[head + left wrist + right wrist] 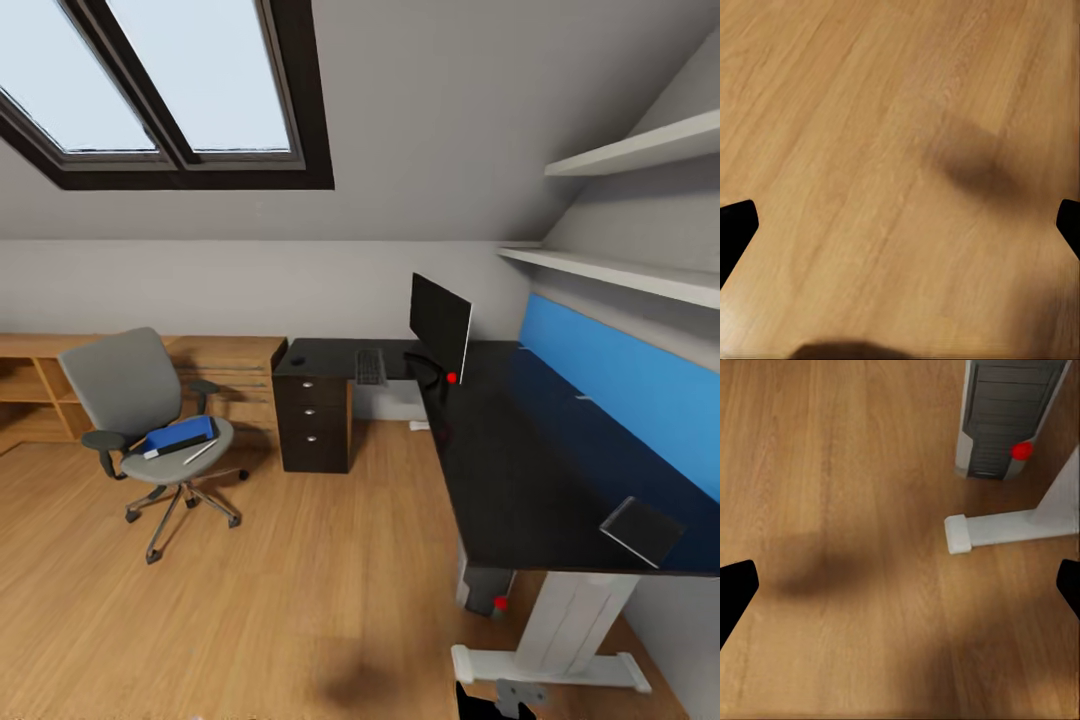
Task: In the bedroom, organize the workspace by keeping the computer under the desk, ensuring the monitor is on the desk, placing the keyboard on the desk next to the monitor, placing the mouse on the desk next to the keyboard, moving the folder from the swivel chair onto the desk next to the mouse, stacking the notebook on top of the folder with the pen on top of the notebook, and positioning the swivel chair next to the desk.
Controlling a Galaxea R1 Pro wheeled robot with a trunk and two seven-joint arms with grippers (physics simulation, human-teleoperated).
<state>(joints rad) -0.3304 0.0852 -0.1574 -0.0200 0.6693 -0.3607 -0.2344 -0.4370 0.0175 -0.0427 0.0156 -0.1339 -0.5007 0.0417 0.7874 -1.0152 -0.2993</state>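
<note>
Open wood floor [300, 590] spans the near and middle room, unobstructed between the swivel chair [150, 420] at left and the desk [520, 450] at right. The chair seat carries the folder [180, 436] and the pen [200, 451]; its 2 armrests flank the seat. The desk's near right surface is bare apart from a flat dark item [642, 530] at the near edge. Far on the desk, the monitor [438, 325] stands upright with the keyboard [369, 366] just left of it. Under the desk, the computer [1005, 416] and a white desk foot [1012, 529] block the floor. 2 shelves [620, 270] overhang the desk's right side.
</note>
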